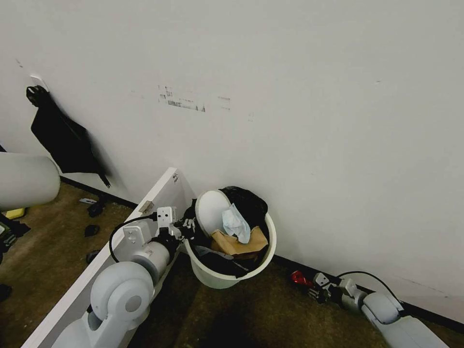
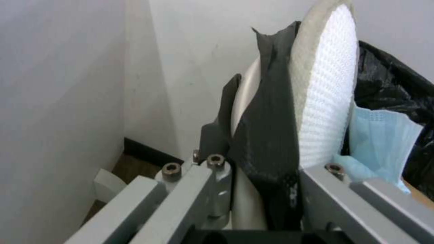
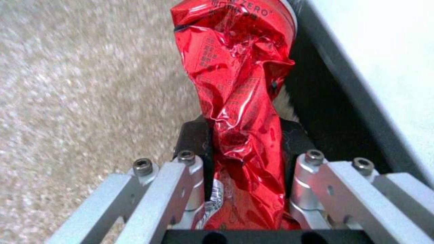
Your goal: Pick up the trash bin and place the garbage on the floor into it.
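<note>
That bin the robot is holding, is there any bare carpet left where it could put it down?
Yes. Bare floor lies under and in front of the trash bin, between the white panel and the right gripper, shut on the crushed red can by the skirting. Left of the panel, dark bits dot the carpet. The left gripper clamps the bin's rim.

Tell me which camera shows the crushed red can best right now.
The right wrist view: the crushed red can sits large between the right gripper fingers, shut on it, above the carpet. The head view shows it as a small red patch by the skirting. The left wrist view looks at the trash bin.
</note>
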Robot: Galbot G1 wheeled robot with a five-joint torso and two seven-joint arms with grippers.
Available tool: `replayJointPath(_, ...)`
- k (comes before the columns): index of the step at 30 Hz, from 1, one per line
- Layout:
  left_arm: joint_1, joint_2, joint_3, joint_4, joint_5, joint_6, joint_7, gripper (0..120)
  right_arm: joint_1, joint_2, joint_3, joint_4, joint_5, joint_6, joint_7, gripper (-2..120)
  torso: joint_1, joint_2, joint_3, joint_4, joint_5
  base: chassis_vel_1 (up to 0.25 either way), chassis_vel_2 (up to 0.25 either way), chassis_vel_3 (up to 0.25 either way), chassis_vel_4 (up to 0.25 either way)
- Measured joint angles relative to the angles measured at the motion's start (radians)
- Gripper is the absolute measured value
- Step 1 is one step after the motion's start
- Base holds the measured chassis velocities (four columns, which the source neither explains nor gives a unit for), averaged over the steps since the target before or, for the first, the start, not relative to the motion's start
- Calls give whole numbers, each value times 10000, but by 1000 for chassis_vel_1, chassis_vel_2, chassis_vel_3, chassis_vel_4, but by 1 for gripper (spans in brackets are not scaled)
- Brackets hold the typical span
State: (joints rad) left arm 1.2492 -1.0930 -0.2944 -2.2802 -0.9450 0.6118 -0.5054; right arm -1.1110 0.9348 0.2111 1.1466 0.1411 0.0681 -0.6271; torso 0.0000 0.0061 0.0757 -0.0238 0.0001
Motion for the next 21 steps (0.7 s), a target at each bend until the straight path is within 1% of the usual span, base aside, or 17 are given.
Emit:
replayJointPath(2, 0, -6, 4, 6, 4, -3, -1, 4, -48, -58, 15, 126, 31, 0, -2, 23, 0, 0, 0, -1, 0, 0, 0, 0, 0)
replayJointPath(5, -33, -33, 51, 31, 19, -23, -17, 4, -357, -391, 177, 908, 74, 55, -10, 23, 0, 0, 0, -1, 0, 0, 0, 0, 0)
replayJointPath(6, -33, -33, 51, 31, 19, -23, -17, 4, -357, -391, 177, 908, 74, 55, -10, 23, 0, 0, 0, -1, 0, 0, 0, 0, 0)
replayJointPath(8, -121, -53, 117, 74, 21, -40, -70, 4, -589, -611, 406, 1552, 215, 92, -26, 23, 0, 0, 0, 0, -1, 0, 0, 0, 0)
replayJointPath(13, -174, -81, 170, 89, -36, -41, -144, 4, -924, -885, 627, 2200, 326, 146, -16, 23, 0, 1, 0, -1, -2, 0, 0, 0, 0)
replayJointPath(17, -65, -75, 148, -7, -151, -41, -215, 4, -1369, -1119, 804, 2689, 316, 283, 2, 23, 0, 1, 0, 0, 0, 0, 0, 0, 0)
replayJointPath(18, 26, -24, 113, -67, -188, -42, -231, 4, -1600, -1284, 904, 2929, 333, 308, 0, 23, 0, 1, 0, -2, 0, 0, 0, 0, 0)
replayJointPath(21, 86, 24, 72, -117, -216, -37, -249, 4, -1767, -1445, 997, 3150, 345, 338, -4, 23, 0, 0, -1, -3, 0, 0, 0, 0, 0)
